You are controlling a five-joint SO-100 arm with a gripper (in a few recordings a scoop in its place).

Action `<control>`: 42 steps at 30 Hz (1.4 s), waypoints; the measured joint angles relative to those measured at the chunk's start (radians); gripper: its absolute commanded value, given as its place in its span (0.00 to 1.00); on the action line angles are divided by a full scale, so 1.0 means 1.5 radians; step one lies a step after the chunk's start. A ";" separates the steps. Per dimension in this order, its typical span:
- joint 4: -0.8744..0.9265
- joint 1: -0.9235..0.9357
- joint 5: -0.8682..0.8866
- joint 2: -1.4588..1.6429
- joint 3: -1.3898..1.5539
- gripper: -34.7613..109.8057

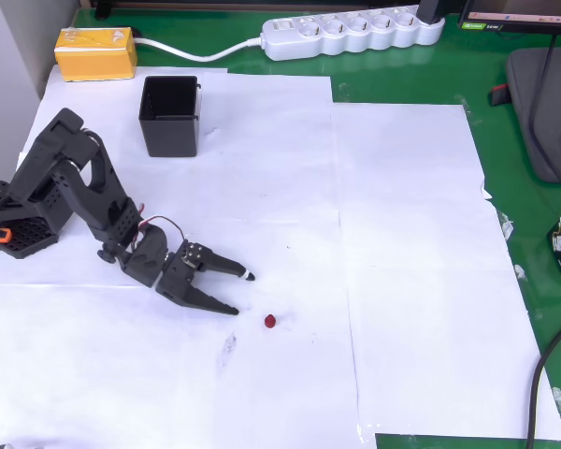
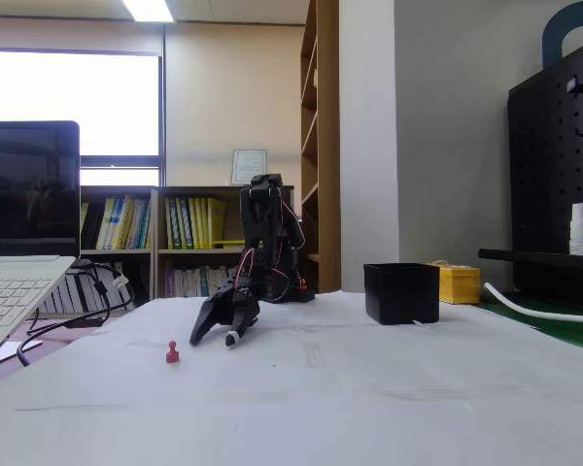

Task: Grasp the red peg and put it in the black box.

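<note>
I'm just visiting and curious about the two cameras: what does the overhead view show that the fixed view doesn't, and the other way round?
Overhead alone: a white power strip at the table's far edge. Fixed view alone: a laptop, bookshelves and a window behind. Both share the open gripper low over the paper, the red peg lying free just beyond its fingertips, the black box and the yellow box.
</note>
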 measured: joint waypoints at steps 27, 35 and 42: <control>0.083 0.003 -0.014 0.092 0.205 0.42; 0.095 0.003 -0.020 0.093 0.212 0.42; 0.095 -0.003 -0.020 0.093 0.212 0.42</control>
